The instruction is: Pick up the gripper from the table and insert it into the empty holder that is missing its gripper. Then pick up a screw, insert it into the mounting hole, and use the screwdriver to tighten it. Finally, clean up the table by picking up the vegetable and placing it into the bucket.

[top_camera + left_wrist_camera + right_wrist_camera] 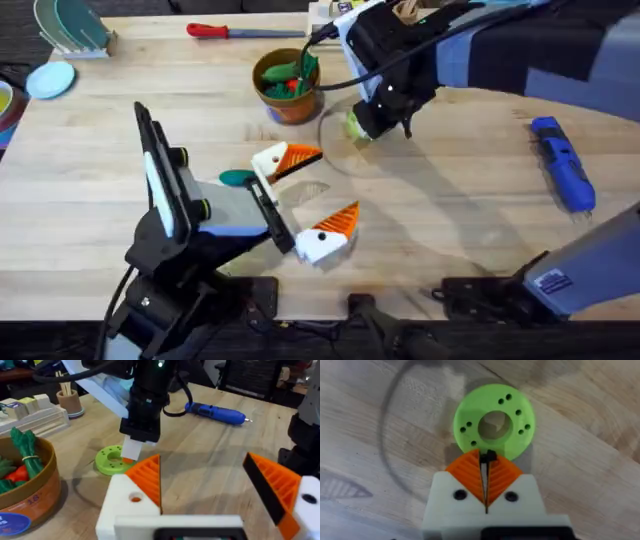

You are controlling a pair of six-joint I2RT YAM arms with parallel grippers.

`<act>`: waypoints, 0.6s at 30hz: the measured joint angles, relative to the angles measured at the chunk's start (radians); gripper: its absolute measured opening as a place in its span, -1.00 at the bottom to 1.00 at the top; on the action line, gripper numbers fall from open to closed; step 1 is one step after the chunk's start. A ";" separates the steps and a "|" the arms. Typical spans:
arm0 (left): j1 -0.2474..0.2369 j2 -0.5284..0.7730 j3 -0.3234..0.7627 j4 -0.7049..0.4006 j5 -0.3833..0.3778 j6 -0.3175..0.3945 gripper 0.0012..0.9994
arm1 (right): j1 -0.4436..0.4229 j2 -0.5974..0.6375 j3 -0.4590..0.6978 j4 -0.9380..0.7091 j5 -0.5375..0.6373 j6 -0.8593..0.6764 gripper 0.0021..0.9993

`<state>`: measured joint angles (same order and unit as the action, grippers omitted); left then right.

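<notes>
My right gripper [487, 460] hangs just above the lime-green disc [494, 425] and is shut on a small dark screw [488, 454] pinched at its orange tips. From overhead it [368, 126] sits right of the bucket [287, 88]. My left gripper [322, 187] stands wide open with nothing between its jaws. The orange gripper [147, 476] is seated in the white holder [122, 505], whose mounting hole [135, 497] shows orange. The vegetable [237, 178], a teal oval, lies on the table beside that holder. The blue screwdriver [563, 165] lies at the far right.
The bucket [27, 492] holds green and red toy vegetables. A red-handled tool [225, 31] lies at the back edge. A dish rack [72, 28] and a blue plate [50, 78] sit at the back left, and a tan cup [70, 402] behind the disc.
</notes>
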<state>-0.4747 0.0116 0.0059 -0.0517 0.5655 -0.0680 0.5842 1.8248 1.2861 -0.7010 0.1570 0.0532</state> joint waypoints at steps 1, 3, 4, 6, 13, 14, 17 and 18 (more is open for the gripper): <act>0.000 0.000 0.000 0.000 0.000 0.000 0.99 | 0.000 0.000 0.000 -0.001 0.000 0.000 -0.99; 0.000 0.000 0.000 0.000 0.000 0.000 0.99 | 0.000 0.000 0.002 -0.006 0.000 0.000 -0.99; 0.000 0.000 0.000 0.000 0.000 0.000 0.99 | 0.000 -0.001 0.004 -0.010 0.000 0.000 -0.99; 0.000 0.000 0.000 0.000 0.000 0.000 0.99 | 0.000 -0.004 0.013 -0.021 0.000 0.000 -0.99; 0.000 0.000 0.000 0.000 0.000 0.000 0.99 | 0.000 -0.116 0.068 -0.057 0.000 0.000 -0.99; 0.000 0.000 0.000 0.000 0.000 0.000 0.99 | 0.000 -0.138 0.077 -0.060 0.000 0.000 -0.99; 0.000 0.000 0.000 0.000 0.000 0.000 0.99 | 0.006 -0.199 0.100 -0.094 0.000 0.000 -0.99; 0.000 0.000 0.000 0.000 0.000 0.000 0.99 | 0.011 -0.213 0.108 -0.112 0.000 0.000 -0.99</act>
<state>-0.4747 0.0118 0.0059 -0.0517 0.5653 -0.0679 0.5957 1.6121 1.3939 -0.8125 0.1570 0.0532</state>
